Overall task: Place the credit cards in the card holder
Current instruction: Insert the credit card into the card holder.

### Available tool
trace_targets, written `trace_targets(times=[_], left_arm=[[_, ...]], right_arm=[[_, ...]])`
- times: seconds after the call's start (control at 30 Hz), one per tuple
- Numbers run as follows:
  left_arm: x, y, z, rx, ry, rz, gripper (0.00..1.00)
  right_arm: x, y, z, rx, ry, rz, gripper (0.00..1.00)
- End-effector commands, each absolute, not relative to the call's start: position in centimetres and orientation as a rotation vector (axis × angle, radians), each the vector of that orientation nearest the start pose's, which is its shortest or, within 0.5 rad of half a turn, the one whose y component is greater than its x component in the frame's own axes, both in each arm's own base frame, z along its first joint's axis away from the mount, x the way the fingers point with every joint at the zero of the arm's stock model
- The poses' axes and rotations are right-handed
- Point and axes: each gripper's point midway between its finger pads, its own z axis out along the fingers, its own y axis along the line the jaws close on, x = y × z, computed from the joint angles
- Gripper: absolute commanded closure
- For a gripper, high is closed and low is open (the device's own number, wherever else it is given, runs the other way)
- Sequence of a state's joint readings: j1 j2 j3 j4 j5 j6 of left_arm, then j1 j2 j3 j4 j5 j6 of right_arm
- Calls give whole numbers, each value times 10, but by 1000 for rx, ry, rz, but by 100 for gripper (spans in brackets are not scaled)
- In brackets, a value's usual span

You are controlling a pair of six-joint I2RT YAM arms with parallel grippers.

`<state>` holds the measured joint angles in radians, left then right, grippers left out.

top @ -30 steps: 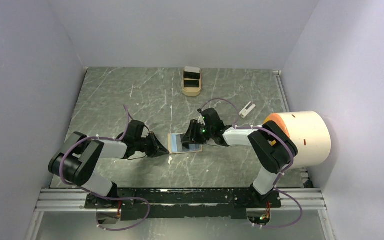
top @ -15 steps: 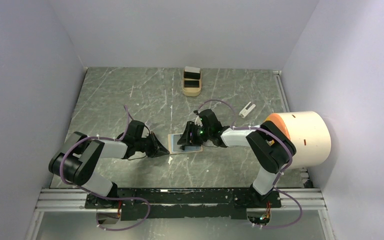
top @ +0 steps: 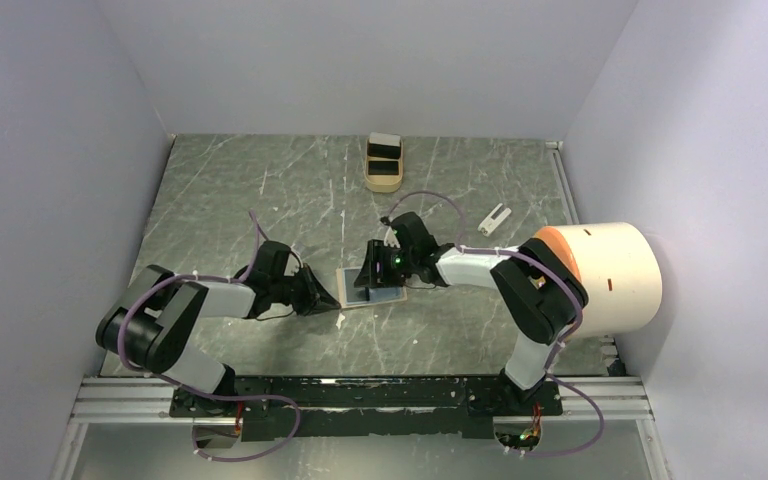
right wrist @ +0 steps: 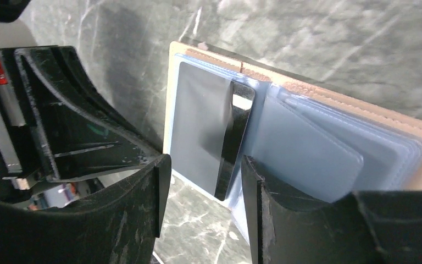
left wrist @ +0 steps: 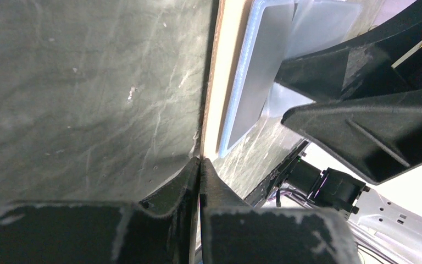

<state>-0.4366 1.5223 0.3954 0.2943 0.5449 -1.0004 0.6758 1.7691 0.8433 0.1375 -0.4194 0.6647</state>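
The tan card holder (top: 363, 290) lies open on the marble table, its clear bluish sleeves up. My left gripper (top: 332, 303) is shut on its thin tan left edge (left wrist: 213, 99), fingertips pinched together (left wrist: 199, 165). Over the holder's centre-left part, my right gripper (top: 371, 277) is open. In the right wrist view a black credit card (right wrist: 234, 137) sits partly tucked between the sleeves of the holder (right wrist: 329, 102). Its near end lies in the gap between my right fingertips (right wrist: 206, 165), touched by neither. More credit cards, one white (top: 385, 141) and one black (top: 385, 165), rest at the back.
The spare cards lie in an oblong tan tray (top: 383, 181) at the back centre. A small white clip-like object (top: 496, 217) lies right of it. A large cream cylinder with an orange rim (top: 605, 275) fills the right side, next to my right arm.
My right gripper has slid a little left over the holder and its jaws have widened, leaving the black card loose. The left gripper and the holder have not moved.
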Motion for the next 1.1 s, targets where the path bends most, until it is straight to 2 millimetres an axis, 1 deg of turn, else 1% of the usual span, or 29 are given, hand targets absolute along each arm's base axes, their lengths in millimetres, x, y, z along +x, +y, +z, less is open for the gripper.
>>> trace_targets(times=[0.0,0.03,0.27,0.37,0.5,0.53,0.6,0.67,0.7,0.73,0.8,0.97,1.07], left_arm=[[214,-236,27,-417,2598,-1262,91],[215,-235,28,-417,2598,-1256,91],[219,-233,41,-430,2563,-1233,91],[223,-234,48,-407,2553,-1235,90],[232,-239,55,-373,2554,-1235,89],[234,-241,56,-361,2558,-1235,89],[239,-246,59,-336,2555,-1253,89],[245,-251,63,-305,2548,-1281,88],[247,-254,63,-294,2554,-1289,88],[250,-256,61,-286,2562,-1291,89],[252,-259,54,-278,2586,-1298,91],[252,-266,44,-267,2609,-1352,91],[250,-266,39,-265,2624,-1358,91]], right_arm=[[265,297,34,-250,2578,879,45],[267,295,39,-249,2570,873,45],[268,295,52,-246,2546,885,45],[272,287,56,-251,2533,819,46],[286,263,59,-242,2517,648,47],[289,257,61,-235,2513,615,46],[292,246,62,-203,2513,597,41],[295,238,63,-154,2505,617,34],[294,239,62,-150,2503,641,32],[298,232,61,-106,2503,670,31],[296,230,55,-71,2511,732,31],[298,229,43,-74,2533,760,37],[302,228,40,-74,2529,776,41]])
